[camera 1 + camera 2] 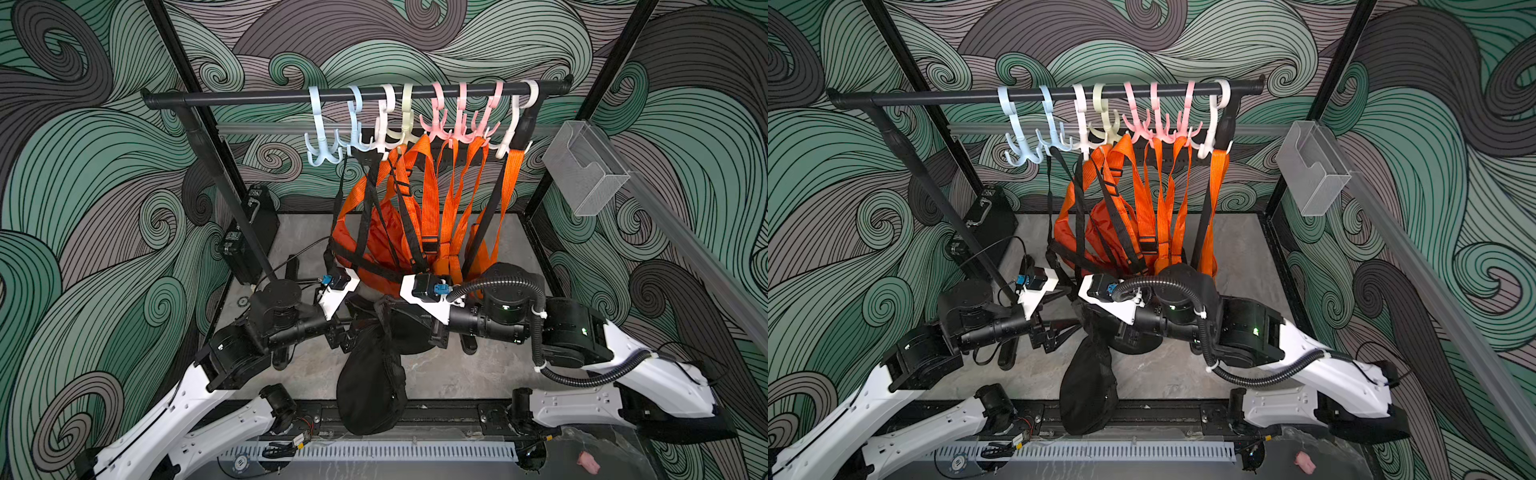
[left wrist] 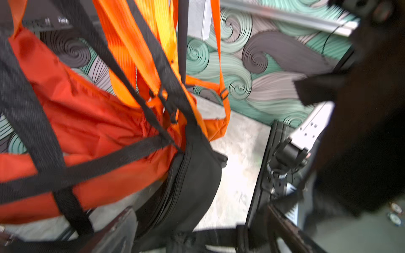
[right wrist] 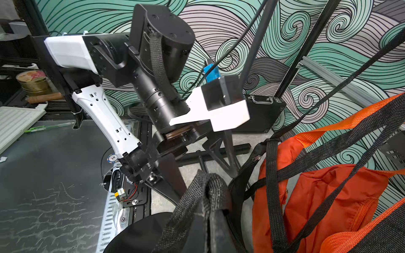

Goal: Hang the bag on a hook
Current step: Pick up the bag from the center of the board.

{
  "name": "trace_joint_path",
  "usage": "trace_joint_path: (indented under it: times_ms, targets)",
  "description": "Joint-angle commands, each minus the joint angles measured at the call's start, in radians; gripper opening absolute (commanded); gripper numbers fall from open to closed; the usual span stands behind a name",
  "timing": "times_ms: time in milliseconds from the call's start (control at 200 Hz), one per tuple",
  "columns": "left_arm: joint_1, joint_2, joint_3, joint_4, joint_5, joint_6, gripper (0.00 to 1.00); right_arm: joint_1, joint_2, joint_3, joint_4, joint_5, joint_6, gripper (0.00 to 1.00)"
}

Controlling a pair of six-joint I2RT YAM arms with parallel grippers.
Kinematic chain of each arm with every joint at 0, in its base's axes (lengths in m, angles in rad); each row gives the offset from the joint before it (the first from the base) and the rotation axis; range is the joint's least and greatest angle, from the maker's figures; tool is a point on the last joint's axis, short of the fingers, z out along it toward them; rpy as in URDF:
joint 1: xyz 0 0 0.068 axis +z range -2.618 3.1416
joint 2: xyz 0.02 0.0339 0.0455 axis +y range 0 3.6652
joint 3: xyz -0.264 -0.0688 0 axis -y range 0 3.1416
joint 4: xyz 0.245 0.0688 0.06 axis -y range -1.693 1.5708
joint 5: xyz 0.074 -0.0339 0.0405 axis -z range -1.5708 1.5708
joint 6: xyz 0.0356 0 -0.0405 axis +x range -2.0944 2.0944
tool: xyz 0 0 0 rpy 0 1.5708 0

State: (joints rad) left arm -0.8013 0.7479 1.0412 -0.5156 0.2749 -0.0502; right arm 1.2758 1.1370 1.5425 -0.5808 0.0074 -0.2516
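Note:
A black bag (image 1: pixel 370 386) (image 1: pixel 1088 390) hangs low at the front centre by its webbing strap (image 3: pixel 206 188). My right gripper (image 3: pixel 208 215) (image 1: pixel 386 318) is shut on that strap, which loops over its closed tips. My left gripper (image 2: pixel 203 232) (image 1: pixel 1059 332) stands open just left of it. A black strap (image 2: pixel 208 236) runs across between its fingers (image 2: pixel 122 227). Several pastel hooks hang on the black rail (image 1: pixel 249 99) behind. The light blue hook (image 1: pixel 322 145) at the left is bare. Orange bags (image 1: pixel 386 241) (image 2: pixel 83 114) hang from the middle and right hooks.
The rack's slanted black post (image 1: pixel 224 183) stands behind my left arm. A black case (image 1: pixel 259 216) sits at the back left and a clear plastic box (image 1: pixel 590 174) is on the right wall. A slotted white duct (image 1: pixel 374 451) lines the front edge.

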Motion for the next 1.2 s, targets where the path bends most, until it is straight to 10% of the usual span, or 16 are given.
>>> trace_joint_path:
  times_ms: [0, 535, 866, 1196]
  targets:
    - [-0.008, 0.050, -0.004, 0.162, 0.101, -0.074, 0.92, 0.006, -0.028, -0.009, 0.020, -0.016, 0.001, 0.00]
    - [-0.045, 0.044, -0.039, 0.156, 0.215, -0.142, 0.93, 0.011, -0.048, -0.036, 0.026, 0.035, -0.023, 0.00]
    - [-0.046, -0.045, 0.055, -0.156, -0.051, 0.030, 0.98, 0.011, -0.073, -0.045, 0.019, 0.051, -0.020, 0.00]
    - [-0.047, 0.050, -0.029, 0.018, 0.155, -0.050, 0.98, 0.022, -0.048, -0.027, 0.010, 0.027, -0.006, 0.00]
